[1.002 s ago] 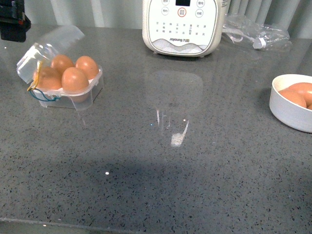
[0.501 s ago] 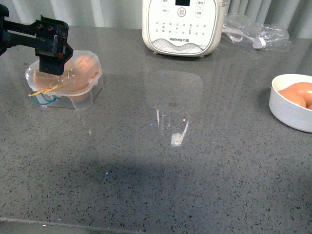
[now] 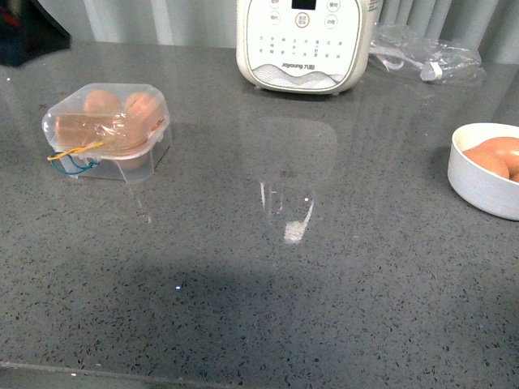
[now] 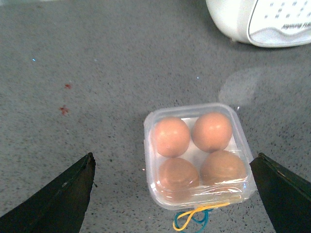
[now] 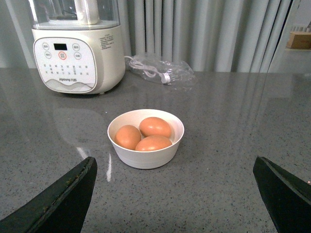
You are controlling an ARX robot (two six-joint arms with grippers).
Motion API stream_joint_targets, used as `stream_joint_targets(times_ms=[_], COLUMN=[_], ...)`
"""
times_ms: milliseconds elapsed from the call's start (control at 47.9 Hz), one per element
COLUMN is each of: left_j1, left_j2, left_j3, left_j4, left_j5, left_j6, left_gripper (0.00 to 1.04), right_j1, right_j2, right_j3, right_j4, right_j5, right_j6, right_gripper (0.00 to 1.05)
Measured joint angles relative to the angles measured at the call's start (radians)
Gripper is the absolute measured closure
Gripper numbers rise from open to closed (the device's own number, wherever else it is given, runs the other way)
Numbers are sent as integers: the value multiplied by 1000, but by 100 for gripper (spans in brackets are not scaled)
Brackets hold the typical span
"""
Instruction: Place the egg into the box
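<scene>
The clear plastic box (image 3: 109,134) stands at the far left of the grey counter with its lid down over several brown eggs (image 3: 139,107). In the left wrist view my left gripper (image 4: 173,160) is open and empty above the box (image 4: 196,154), its fingers (image 4: 68,189) wide on either side and not touching it. Yellow and blue bands (image 4: 194,218) hang at the box's edge. My right gripper (image 5: 175,162) is open and empty, short of the white bowl (image 5: 146,158), which holds three brown eggs (image 5: 154,127).
A white kitchen appliance (image 3: 304,40) stands at the back centre, with a crumpled clear plastic bag (image 3: 422,57) to its right. The bowl (image 3: 478,182) sits at the right edge of the front view. A dark part of my left arm (image 3: 24,32) shows at the far left corner.
The box's lid, open a second ago, is now down. My left gripper came over the box and has drawn back to the far left corner.
</scene>
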Motion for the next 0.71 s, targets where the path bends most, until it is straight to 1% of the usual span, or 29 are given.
stream_joint_targets(times_ms=[251,292,564,626,710], left_j1=[205,252,435,494,548], left_j2=[-219,-256,-397,-439,-496], left_j3=[5,2,-65,-87,-114], left_j4=[-150,-183,-300,-348,-390], left_j5=[192,232,373,432,455], left_j6=[7,17,118,134,165], left_gripper=[7,7,7,7,7], right_j1=[0,0,0,0,0], right_j2=[0,0,0,0,0], right_j3=[0,0,0,0,0], right_j4=[0,0,0,0,0], right_j5=[0,0,0,0,0], right_j6=[0,0,0,0,0], right_gripper=[7,7,7,7,7])
